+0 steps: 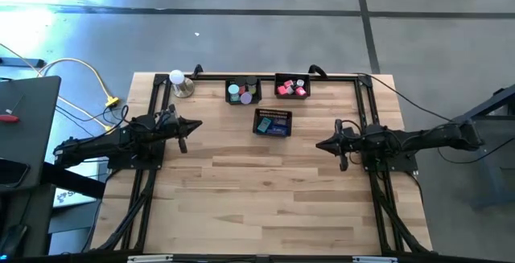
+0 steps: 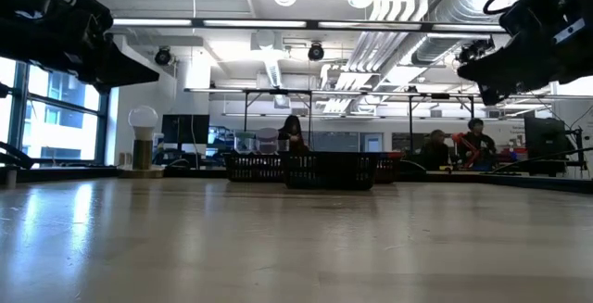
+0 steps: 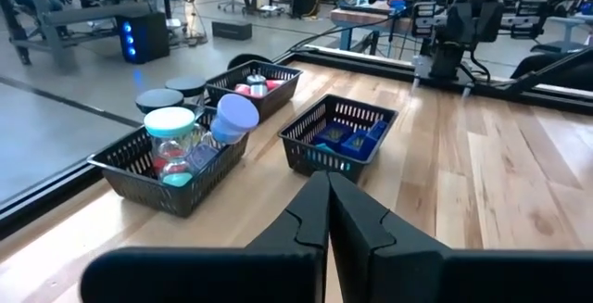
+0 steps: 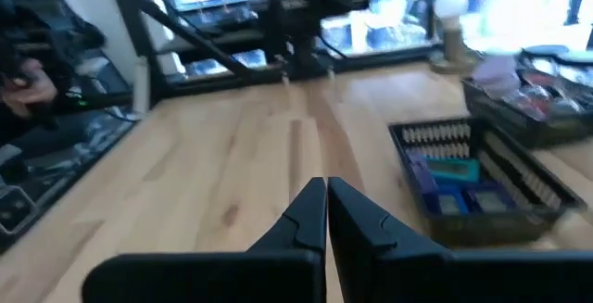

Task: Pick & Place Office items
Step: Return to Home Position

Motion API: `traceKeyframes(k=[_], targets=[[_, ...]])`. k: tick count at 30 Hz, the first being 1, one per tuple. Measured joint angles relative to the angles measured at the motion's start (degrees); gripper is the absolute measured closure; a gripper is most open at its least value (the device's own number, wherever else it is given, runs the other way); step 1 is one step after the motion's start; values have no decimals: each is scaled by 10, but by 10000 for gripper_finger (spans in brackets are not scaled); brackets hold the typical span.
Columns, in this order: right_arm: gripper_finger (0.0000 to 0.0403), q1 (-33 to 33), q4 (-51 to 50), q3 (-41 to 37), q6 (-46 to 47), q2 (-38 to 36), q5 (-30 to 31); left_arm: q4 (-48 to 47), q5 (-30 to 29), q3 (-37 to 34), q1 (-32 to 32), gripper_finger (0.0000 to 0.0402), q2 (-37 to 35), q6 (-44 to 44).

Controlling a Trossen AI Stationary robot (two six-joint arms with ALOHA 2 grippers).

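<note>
The high view looks straight down on the whole counter (image 1: 265, 199). The low view sits at counter height, facing level toward the black mesh trays (image 2: 315, 169) and the room. The wrist views look past the left pincer (image 3: 327, 181) and the right pincer (image 4: 326, 185), close over the boards, facing each other; all four share the trays

- Left arm (image 1: 113, 142): black, slim, built of jointed segments.
- Right arm (image 1: 418, 140): same black, same jointed build.
- Left gripper (image 3: 327, 177): two matte black fingers (image 3: 363, 227), angular, with stepped edges, narrowing to a point.
- Right gripper (image 4: 326, 183): identical black wedge-shaped fingers.
</note>
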Motion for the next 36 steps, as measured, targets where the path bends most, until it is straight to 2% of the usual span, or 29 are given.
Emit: traceKeyframes(k=[11,18,30,36], targets=[[401,0,-16,0,-2,0,54,-3,19,-1,-1,401,0,-12],[401,0,-22,-1,28,1,53,2,42,-2,-1,401,0,-51],[401,0,-31,-1,28,1,53,140,38,-6,-1,401,0,-43],[401,0,-31,-1,28,1,53,180,38,-5,-1,401,0,-44]])
